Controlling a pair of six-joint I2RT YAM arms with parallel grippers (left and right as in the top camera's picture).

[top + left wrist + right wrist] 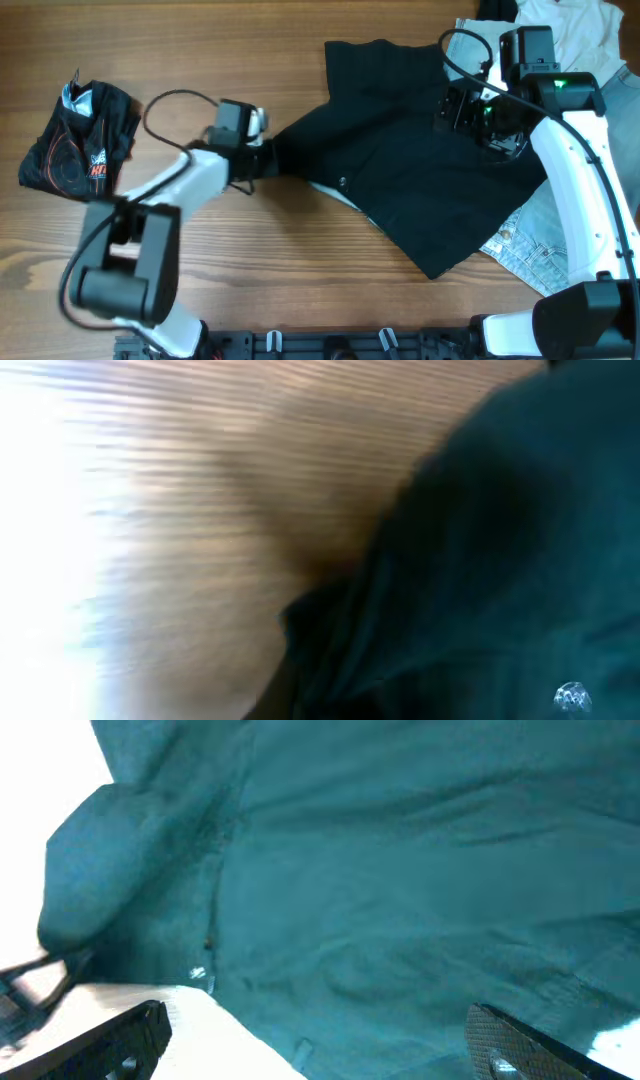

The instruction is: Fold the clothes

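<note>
When you look down from above, a big black shirt (400,170) lies spread over the middle and right of the wooden counter (300,290). Its long way runs across the counter from left to right, on a small slant. Its left end comes to a thin point, and that point meets the left pincer (268,150). So the shirt lies to the right of that pincer. The right pincer (468,110) sits over the top right part of the same shirt. Each arm is near its own end of the shirt. The far left end is nearest the left arm. A folded black shirt with a print (80,145) rests far off at the left. Blue jeans (520,245) peek out from under the big shirt at the lower right. A pale cloth (575,30) lies at the top right corner.

The left wrist view is very blurry. It shows only wood and dark cloth close by. No fingers show, but from above I can tell that the left pincer is clamped on the shirt tip.

In the right wrist view the shirt fills almost the whole picture. The two fingers (130,1035) of the right pincer are wide apart at the bottom, with nothing held between them. I think the next move is to pull the shirt by its left end to the left.
</note>
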